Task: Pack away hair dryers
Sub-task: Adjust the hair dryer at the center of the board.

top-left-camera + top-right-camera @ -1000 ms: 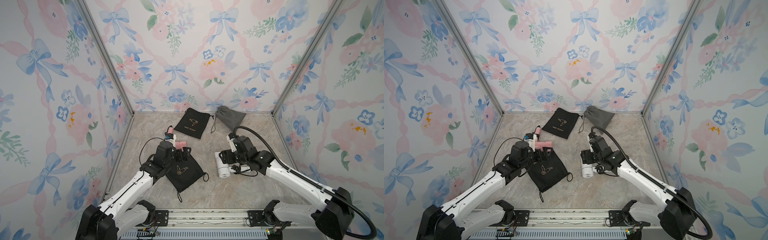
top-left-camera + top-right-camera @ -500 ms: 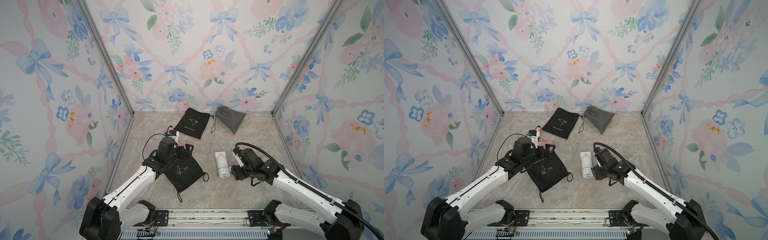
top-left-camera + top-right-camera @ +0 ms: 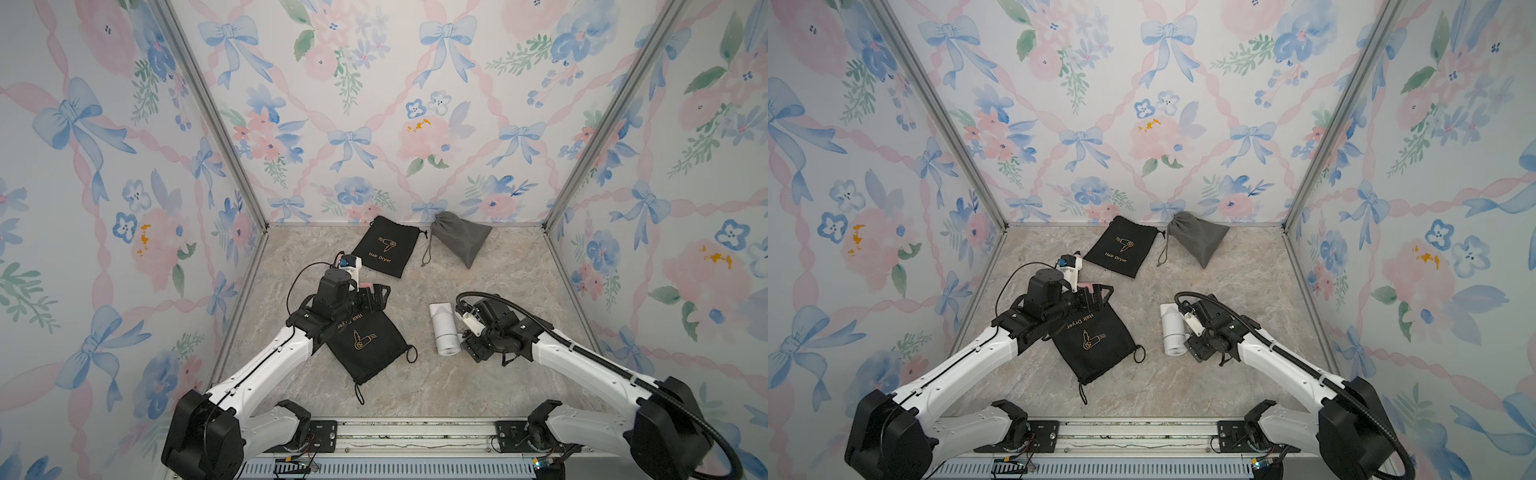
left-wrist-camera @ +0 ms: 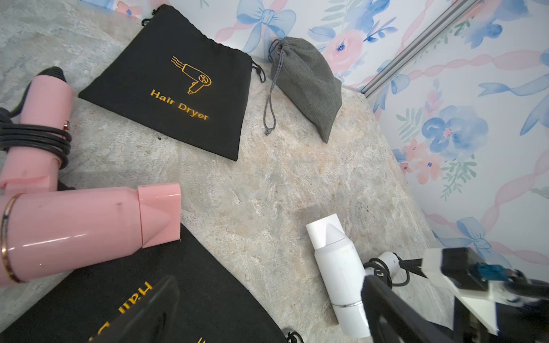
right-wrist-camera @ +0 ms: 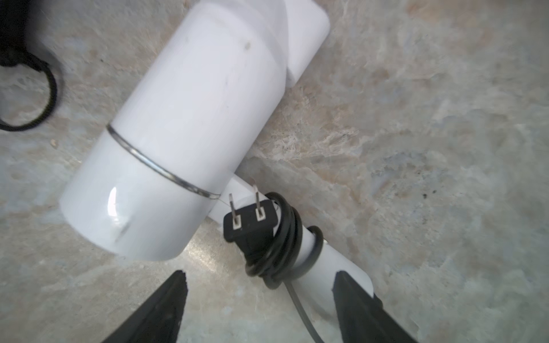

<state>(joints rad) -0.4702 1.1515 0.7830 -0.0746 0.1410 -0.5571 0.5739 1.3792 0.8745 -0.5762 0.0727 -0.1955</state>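
White hair dryer (image 3: 444,330) lies on its side on the counter (image 3: 498,270), right of centre. Its nozzle points to the back wall (image 3: 374,104), rear end toward the near edge. Black cord (image 5: 276,246) is wound round its handle, plug (image 5: 249,222) up against the barrel. Right gripper (image 5: 260,285) is spread wide, low over the handle's end. One finger (image 5: 356,303) overlaps the handle tip, the other stands apart with bare counter between; nothing clamped. In both top views it sits just beside the barrel's rear, with the handle hidden under the right arm (image 3: 582,357). Near black pouch (image 3: 365,345) lies flat on the counter left of the white dryer, apart from it, gold dryer print up. Left gripper (image 3: 376,298) is spread wide, holding nothing, over that pouch's far edge. Pink hair dryer (image 4: 74,228) lies just beyond on its side, barrel overlapping the pouch's far edge in the left wrist view, nozzle toward centre. It is mostly hidden by the left arm (image 3: 270,361) in both top views. Farther back, far black pouch (image 3: 386,245) lies flat, "Hair Dryer" print up. Grey pouch (image 3: 459,241) sits beside it by the back wall, bulging, neck drawn in.
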